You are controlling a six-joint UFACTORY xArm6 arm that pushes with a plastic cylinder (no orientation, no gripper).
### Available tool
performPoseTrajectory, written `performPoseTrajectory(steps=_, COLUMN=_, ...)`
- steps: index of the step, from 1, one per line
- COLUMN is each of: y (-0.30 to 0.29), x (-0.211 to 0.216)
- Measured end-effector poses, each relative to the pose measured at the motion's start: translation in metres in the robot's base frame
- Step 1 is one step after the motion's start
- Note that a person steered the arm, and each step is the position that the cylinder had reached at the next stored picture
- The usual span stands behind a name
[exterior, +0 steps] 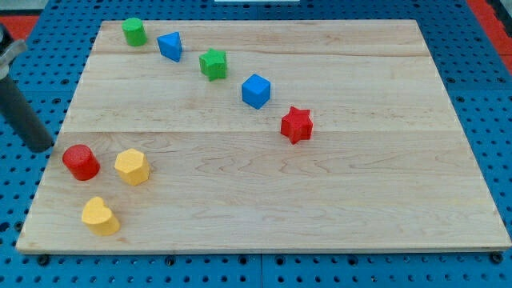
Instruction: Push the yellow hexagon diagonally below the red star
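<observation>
The yellow hexagon point(132, 167) lies near the view's left edge of the wooden board, with a clear gap between it and the red cylinder point(81, 162) on its left. The red star point(296, 124) lies near the middle of the board, well to the right and a little higher. My tip point(42, 146) is at the board's left edge, just left of and slightly above the red cylinder, with the dark rod rising to the upper left.
A yellow heart point(100, 216) lies below the hexagon near the bottom left corner. A green cylinder point(134, 32), blue triangle point(170, 46), green star point(214, 64) and blue cube point(256, 90) run diagonally from the top left towards the red star. Blue pegboard point(480, 120) surrounds the board.
</observation>
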State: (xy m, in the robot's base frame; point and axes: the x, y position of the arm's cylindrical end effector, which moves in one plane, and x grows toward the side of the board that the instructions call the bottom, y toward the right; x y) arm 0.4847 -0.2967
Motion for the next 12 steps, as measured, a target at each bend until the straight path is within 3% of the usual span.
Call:
performPoseTrajectory(steps=1, y=0.041, x=0.024)
performPoseTrajectory(steps=3, y=0.197, x=0.022)
performPoseTrajectory(steps=6, y=0.247, x=0.059)
performPoseTrajectory(steps=7, y=0.310, x=0.060)
performPoseTrajectory(steps=9, y=0.317, x=0.087)
performPoseTrajectory(steps=11, y=0.420, x=0.065)
performPoseTrajectory(steps=12, y=0.325, x=0.063)
